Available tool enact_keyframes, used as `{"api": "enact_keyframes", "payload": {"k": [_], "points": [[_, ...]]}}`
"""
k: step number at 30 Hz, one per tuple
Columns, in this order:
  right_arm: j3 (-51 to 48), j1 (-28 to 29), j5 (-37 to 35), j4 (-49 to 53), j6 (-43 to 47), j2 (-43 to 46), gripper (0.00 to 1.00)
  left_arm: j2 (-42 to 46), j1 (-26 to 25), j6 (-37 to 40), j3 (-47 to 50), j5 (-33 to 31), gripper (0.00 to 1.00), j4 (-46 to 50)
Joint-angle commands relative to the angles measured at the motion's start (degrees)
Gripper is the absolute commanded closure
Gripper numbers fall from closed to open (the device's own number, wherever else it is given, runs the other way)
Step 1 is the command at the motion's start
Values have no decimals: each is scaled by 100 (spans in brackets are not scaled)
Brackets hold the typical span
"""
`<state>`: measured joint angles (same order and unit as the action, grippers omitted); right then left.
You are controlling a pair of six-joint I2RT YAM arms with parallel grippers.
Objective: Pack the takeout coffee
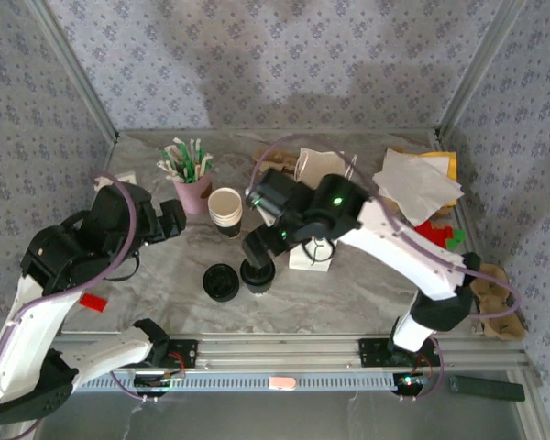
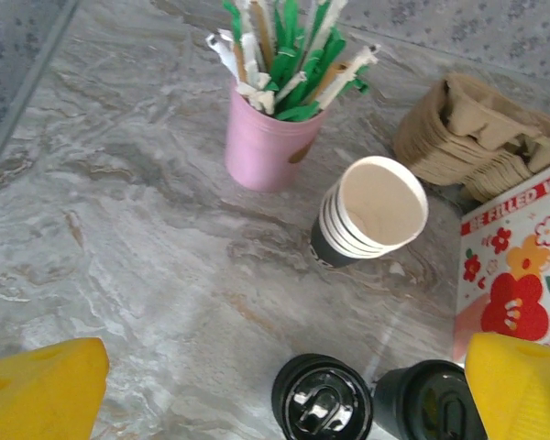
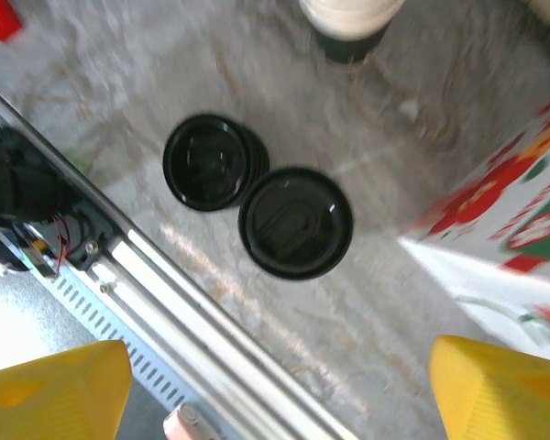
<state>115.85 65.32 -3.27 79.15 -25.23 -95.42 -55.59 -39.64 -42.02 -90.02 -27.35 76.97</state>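
Two grippers, both spread wide and empty. Left gripper (image 1: 172,220) hangs beside the pink cup of straws (image 1: 192,188), then the lidless cup stack (image 1: 225,209). Bare lid pile (image 1: 221,281) sits just left of the takeout coffee (image 1: 257,277), upright on the table (image 1: 348,293). Right gripper (image 3: 277,390) hovers over the coffee, with the floral bag (image 1: 312,249) close on the right.

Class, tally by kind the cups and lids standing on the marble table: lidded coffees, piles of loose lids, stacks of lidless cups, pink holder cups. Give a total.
Lidded takeout coffee: 1
Pile of black lids: 1
Stack of lidless paper cups: 1
Pink cup of stirrers: 1
Total: 4
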Motion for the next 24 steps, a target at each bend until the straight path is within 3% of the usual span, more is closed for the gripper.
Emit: {"api": "enact_keyframes", "payload": {"k": [1,5,13,24], "points": [[-184,304,-177,154,-904,-337,9,-188,41,179,138,-367,0,-155],[-234,455,-220,120,-1571,-712,6,-219,38,385,198,-544,0,-256],[-538,291,370,-83,-2921,-1049,6,160,35,607,832,-468,0,-879],[-51,-67,503,266,-3790,-1884,6,444,41,865,1244,-318,0,-1174]]}}
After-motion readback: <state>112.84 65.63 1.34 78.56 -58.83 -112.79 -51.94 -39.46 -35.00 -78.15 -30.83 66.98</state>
